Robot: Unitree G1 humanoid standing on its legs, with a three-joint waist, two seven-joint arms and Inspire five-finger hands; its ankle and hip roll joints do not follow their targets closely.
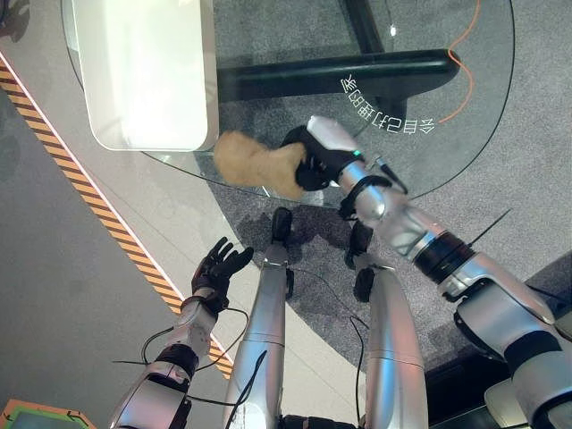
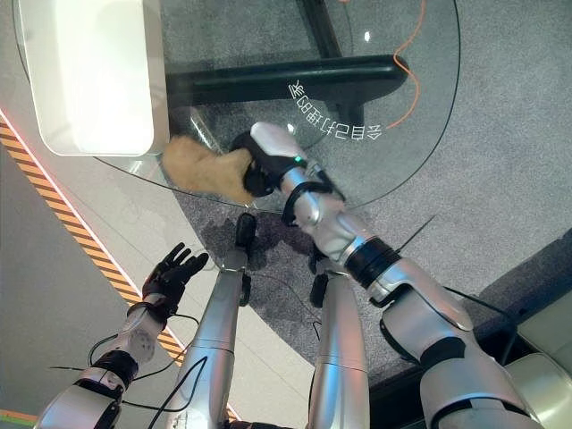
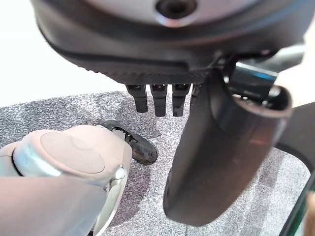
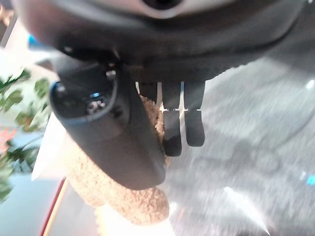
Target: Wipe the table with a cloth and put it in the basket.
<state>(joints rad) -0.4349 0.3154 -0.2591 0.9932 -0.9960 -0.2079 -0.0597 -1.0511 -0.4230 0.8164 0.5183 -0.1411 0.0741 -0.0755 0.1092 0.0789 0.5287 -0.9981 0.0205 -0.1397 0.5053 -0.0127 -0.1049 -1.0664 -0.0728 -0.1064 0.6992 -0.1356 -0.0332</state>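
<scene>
**Cloth on glass table, right hand gripping it**

Setting: round glass table (image 1: 465,134) over grey carpet, dark table base (image 1: 340,76) visible through the top. Beyond the carpet, a pale floor with an orange-and-black striped strip (image 1: 107,214). A white rounded-corner tray (image 1: 147,71) sits on the glass at the far left of the tabletop. An orange line is printed on the glass. White characters (image 1: 389,107) are printed on the glass, upside down from the head camera; not read off here.

Head views: right hand (image 1: 313,161) moves over the tabletop near the table's near edge, clasping one end of a tan fuzzy cloth (image 1: 255,161). The cloth's free end reaches toward the tray's near corner, just beside it; contact cannot be judged. Left hand (image 1: 217,265) hangs low, off the table, over the floor, fingers spread and relaxed, holding nothing.

Right wrist view adds: thumb (image 4: 115,142) pressed over the cloth (image 4: 123,201), fingers (image 4: 179,123) bent down against it.

Left wrist view adds: fingers (image 3: 160,101) extended over grey carpet, nothing between them and the thumb (image 3: 221,162).
</scene>
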